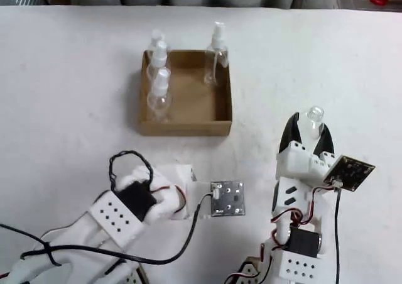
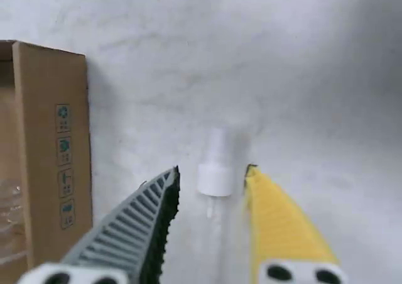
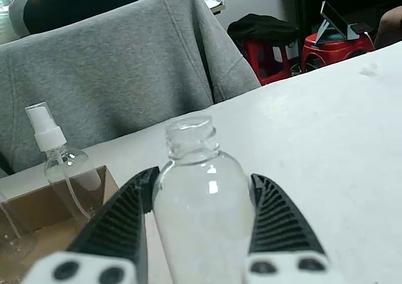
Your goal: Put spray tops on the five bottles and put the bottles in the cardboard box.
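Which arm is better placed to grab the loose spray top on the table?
Left. The left tool is open and straddles the spray top on the table, while the right tool is busy gripping the uncapped bottle.

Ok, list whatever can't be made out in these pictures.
- Base of the bottle: right wrist view, cut off by the picture's edge; high view, hidden under the right gripper.
- Tube end of the spray top: left wrist view, runs off the edge.
- Count of capped bottles in the cardboard box: high view, clear bodies overlap along one wall.
- The print on the box's side: left wrist view, too small.
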Action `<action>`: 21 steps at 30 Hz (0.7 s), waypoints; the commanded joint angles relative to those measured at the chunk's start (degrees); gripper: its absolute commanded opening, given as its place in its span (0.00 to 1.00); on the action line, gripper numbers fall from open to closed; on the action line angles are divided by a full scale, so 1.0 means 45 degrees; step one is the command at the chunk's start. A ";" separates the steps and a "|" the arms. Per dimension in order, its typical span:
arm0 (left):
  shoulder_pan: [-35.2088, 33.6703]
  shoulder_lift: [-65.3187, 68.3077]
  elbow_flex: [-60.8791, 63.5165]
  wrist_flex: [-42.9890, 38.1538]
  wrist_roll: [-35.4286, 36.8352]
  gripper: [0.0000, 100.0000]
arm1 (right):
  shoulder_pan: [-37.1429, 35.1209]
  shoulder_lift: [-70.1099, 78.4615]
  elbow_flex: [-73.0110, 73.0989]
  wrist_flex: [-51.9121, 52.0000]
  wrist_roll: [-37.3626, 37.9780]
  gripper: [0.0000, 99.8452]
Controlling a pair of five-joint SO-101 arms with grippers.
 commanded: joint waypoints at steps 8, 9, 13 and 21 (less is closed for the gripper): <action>-0.1397 0.5519 -0.3263 -0.0547 -0.0957 0.18 | 0.0049 -0.0127 0.0117 -0.0029 -0.0137 0.02; -0.1455 0.6046 -0.3575 -0.0547 -0.0957 0.18 | 0.0068 -0.0127 0.0117 -0.0029 -0.0137 0.02; -0.1553 0.7609 -0.4259 -0.0547 -0.1055 0.18 | 0.0088 -0.0107 0.0117 -0.0029 -0.0098 0.02; -0.1573 0.8684 -0.4357 -0.0645 -0.1094 0.19 | 0.0049 -0.0049 0.0117 -0.0029 -0.0059 0.02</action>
